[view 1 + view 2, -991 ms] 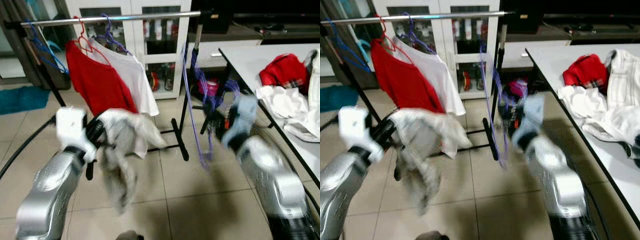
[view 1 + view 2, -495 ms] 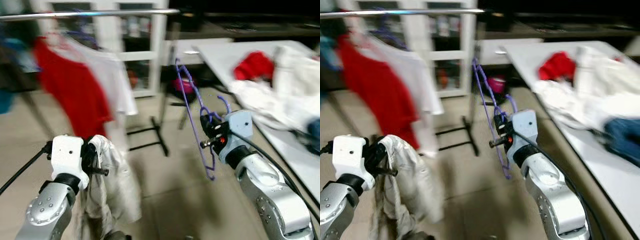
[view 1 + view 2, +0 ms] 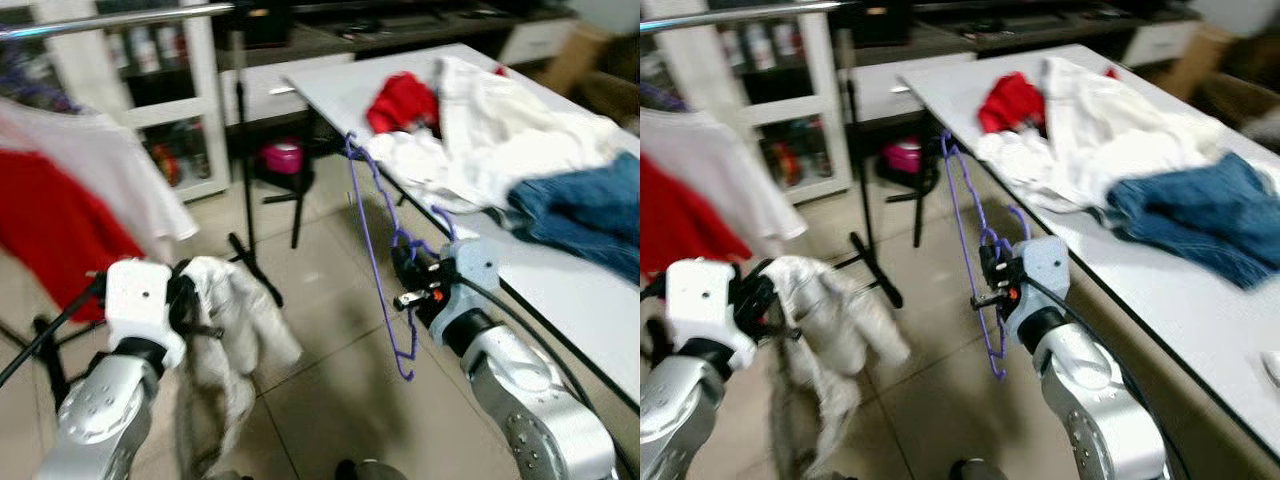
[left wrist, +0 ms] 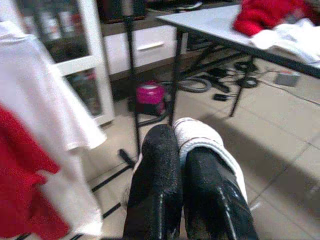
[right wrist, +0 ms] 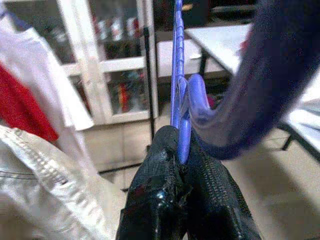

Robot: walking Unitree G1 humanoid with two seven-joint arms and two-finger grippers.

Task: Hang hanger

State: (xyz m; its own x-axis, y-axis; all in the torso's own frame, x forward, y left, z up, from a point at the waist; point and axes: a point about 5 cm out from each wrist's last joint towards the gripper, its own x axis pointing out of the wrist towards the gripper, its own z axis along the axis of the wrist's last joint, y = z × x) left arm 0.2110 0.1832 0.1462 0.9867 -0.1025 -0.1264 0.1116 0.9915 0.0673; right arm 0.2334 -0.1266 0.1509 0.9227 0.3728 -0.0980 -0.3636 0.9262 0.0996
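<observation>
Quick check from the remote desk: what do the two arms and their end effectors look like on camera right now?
Both arms are silver, rounded shells. Each wrist carries a white boxy block, with a black cable trailing from it. The left end effector and right end effector each have two long black fingers with a rough, textured surface. A small red-orange spot sits beside the right wrist block.

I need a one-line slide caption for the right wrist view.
Right gripper clamps a purple plastic hanger, a white garment beside it.

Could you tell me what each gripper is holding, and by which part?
The right gripper pinches the purple hanger near its hook; the left gripper clamps the whitish garment's edge.
</observation>
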